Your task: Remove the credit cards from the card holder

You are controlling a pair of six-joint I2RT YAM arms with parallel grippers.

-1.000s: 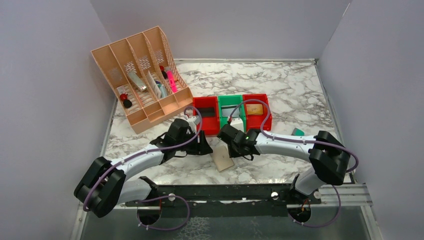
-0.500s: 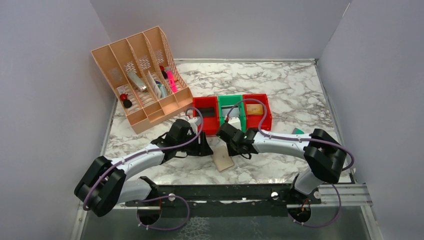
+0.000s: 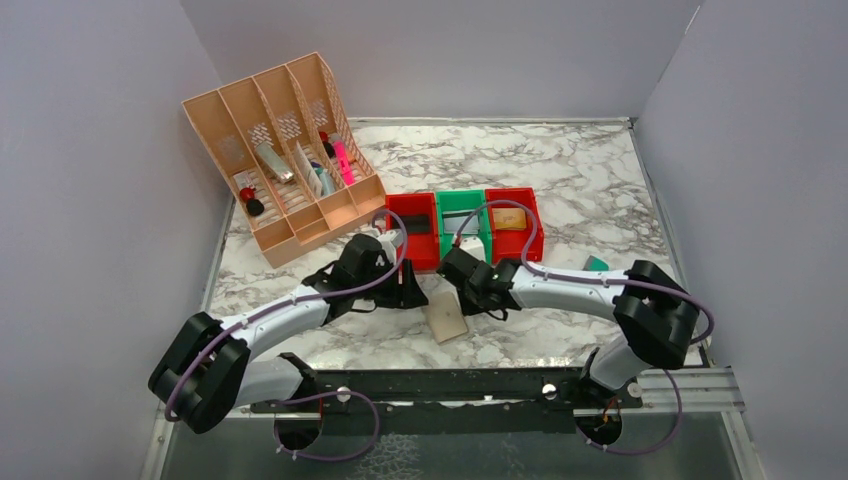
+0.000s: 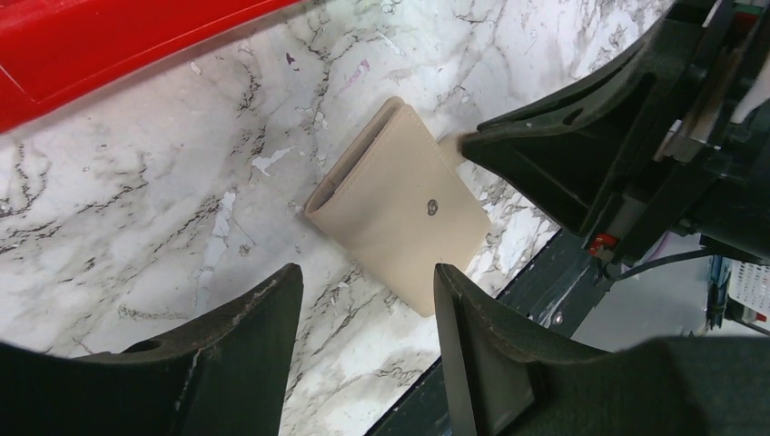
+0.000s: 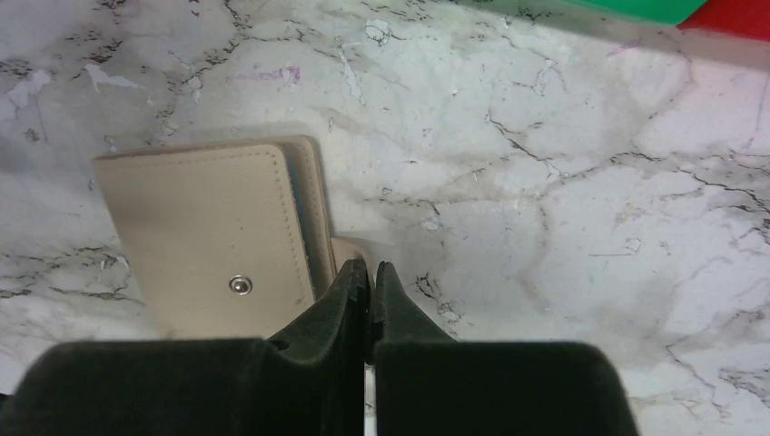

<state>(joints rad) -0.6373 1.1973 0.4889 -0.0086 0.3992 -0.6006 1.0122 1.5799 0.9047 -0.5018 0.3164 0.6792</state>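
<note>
Card holder: I see the card holder [image 3: 445,322] lying flat and folded shut on the tabletop [image 3: 570,180]. It is just nearer the arm bases than the left red bin [image 3: 412,230] and slightly to its right. The tan outside faces up with the round snap [image 5: 240,285] showing, and a thin blue edge runs along one side.
Left tool: my left tool [image 4: 368,272] sits between the left red bin and the card holder, fingers apart, gripping nothing.
Right tool: my right tool [image 5: 368,265] is low, right of the left red bin's near corner, with its fingers pressed together. The tips touch a small tan tab [image 5: 348,247] on the card holder's edge; I cannot tell whether the tab is pinched.
</note>
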